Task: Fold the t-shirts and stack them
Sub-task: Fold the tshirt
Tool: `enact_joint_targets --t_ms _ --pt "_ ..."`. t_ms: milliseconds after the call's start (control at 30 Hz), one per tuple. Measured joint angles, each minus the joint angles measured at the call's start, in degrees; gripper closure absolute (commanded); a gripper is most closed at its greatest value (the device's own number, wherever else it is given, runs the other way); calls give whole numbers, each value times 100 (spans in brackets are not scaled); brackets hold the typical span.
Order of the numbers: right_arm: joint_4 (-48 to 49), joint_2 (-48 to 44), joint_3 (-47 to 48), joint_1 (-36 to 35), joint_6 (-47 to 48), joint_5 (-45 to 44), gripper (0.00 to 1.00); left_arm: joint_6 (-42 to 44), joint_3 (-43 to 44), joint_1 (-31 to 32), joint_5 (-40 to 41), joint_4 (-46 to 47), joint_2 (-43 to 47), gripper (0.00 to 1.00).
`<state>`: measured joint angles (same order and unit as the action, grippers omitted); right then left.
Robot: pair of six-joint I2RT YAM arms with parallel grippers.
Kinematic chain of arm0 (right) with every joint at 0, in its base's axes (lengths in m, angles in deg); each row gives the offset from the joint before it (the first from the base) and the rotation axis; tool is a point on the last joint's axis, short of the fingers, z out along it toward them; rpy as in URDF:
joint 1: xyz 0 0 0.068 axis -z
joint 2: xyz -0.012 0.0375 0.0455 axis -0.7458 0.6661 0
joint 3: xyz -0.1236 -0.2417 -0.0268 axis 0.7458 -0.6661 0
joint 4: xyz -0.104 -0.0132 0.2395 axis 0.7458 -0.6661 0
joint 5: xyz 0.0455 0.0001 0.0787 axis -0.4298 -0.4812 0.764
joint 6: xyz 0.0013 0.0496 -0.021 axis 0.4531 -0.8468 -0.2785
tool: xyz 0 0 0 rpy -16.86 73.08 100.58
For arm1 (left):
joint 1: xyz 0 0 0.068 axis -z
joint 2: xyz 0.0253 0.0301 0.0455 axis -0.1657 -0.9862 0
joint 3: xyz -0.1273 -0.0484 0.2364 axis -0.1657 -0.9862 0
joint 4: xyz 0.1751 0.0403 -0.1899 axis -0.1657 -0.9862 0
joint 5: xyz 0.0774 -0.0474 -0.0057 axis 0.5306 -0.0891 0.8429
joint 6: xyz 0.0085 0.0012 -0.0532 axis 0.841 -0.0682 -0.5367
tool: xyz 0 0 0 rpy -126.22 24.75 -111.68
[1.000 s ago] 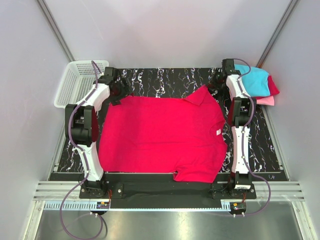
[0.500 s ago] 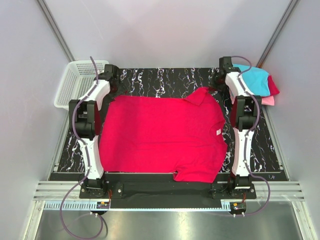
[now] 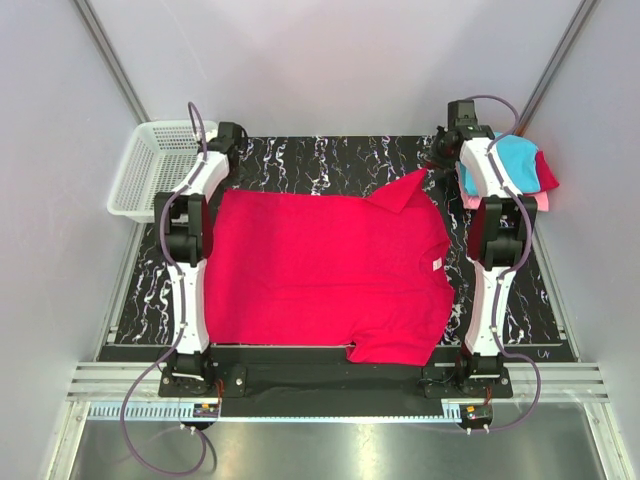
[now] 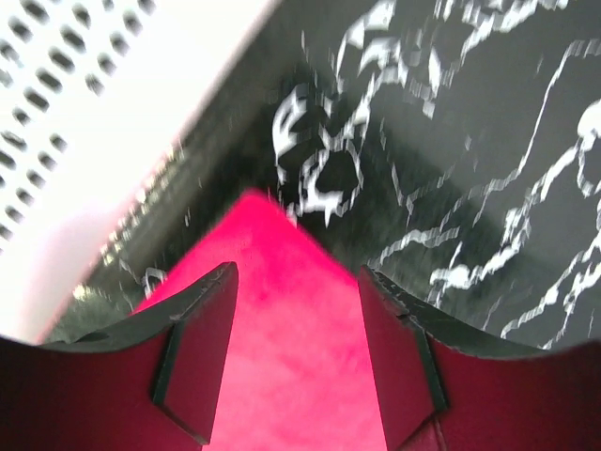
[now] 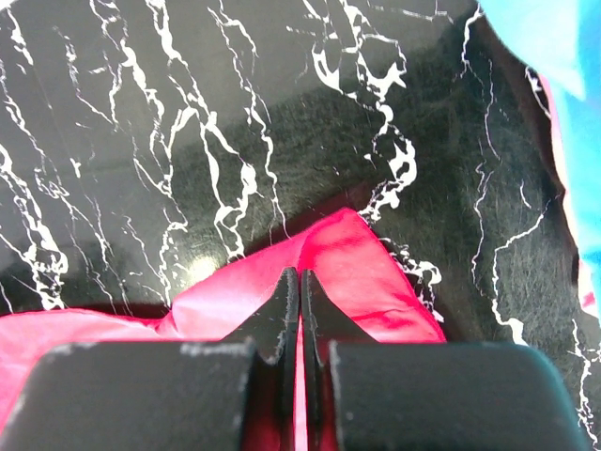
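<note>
Two claws sit at the far corners of one crimson t-shirt [image 3: 320,270]
That shirt's spread flat on the black marble-look table [image 3: 330,155]. The left claw [image 4: 296,271] has its jaws apart, straddling the far-left corner right by the white basket [image 3: 150,165]. The right claw [image 5: 299,277] is pinched tight on the far-right sleeve tip, which puckers up a bit. The cyan t-shirt [image 3: 520,160], dark red t-shirt [image 3: 547,175] and pink t-shirt [image 3: 540,203] are piled at the table's far-right edge.
</note>
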<state>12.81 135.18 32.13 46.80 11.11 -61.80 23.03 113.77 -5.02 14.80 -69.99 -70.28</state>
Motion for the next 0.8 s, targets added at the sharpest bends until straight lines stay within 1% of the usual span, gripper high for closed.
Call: enact_joint_targets --t_ms 233,433,633,767,800 --pt "7 0 -98 0 17 4 100 271 603 37 542 -125 -330 36" --pt "11 -31 -168 0 13 4 100 415 953 81 570 -363 -649 36" --pt "13 -162 -264 0 -55 28 100 391 988 109 525 -721 -680 38" --pt "20 -280 -317 0 -109 46 100 374 988 129 522 -868 -704 44" --pt "28 -299 -332 0 -118 48 100 365 994 129 522 -894 -721 47"
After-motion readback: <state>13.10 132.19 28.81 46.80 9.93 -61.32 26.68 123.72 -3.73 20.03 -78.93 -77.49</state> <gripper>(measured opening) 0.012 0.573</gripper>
